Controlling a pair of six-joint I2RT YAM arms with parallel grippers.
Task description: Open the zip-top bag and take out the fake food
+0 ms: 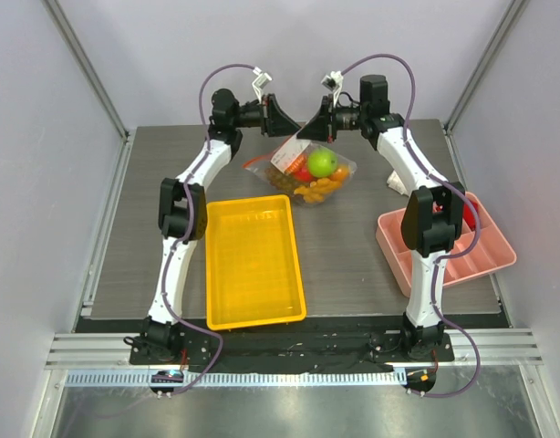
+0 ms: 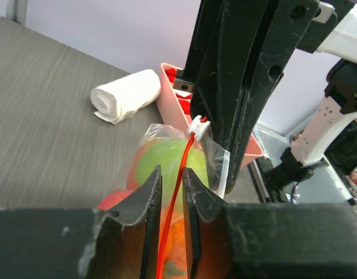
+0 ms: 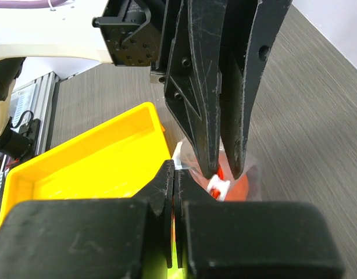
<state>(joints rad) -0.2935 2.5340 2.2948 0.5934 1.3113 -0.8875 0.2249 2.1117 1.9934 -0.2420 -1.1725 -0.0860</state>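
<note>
1. Zip-top bag (image 1: 303, 173) contents will need somewhere to land, I judge. Nearest my bases the yellow tray (image 1: 253, 306) lies at 7 o'clock on the table, and the pink tray (image 1: 485, 242) sits at 4 o'clock, partly hidden behind my right arm.
2. Farther out, at 2 o'clock, a white roll of cloth (image 2: 125, 95) lies on the table; it is no part of this job.
3. At 12 o'clock the bag itself is held between my two hands, mouth uppermost, so the fake food (image 1: 322, 163) sags to the bottom, away from the seal.
4. My right gripper (image 3: 173, 171) is clamped together on the clear flap at the bag's top edge, anchoring it beside the white slider (image 2: 197, 123).
5. My left gripper (image 2: 172, 171) has its jaws a little apart, straddling the orange-red zip strip (image 2: 189, 152) without visibly pinching it. I judge it is lined up to work the mouth open.
6. I cannot tell whether the seal has parted, or whether the bag's base touches the table. A green apple (image 2: 164, 154), some red and orange pieces, lumpy yellow-orange ones and a brownish bunch read clearly through the crinkled plastic.
</note>
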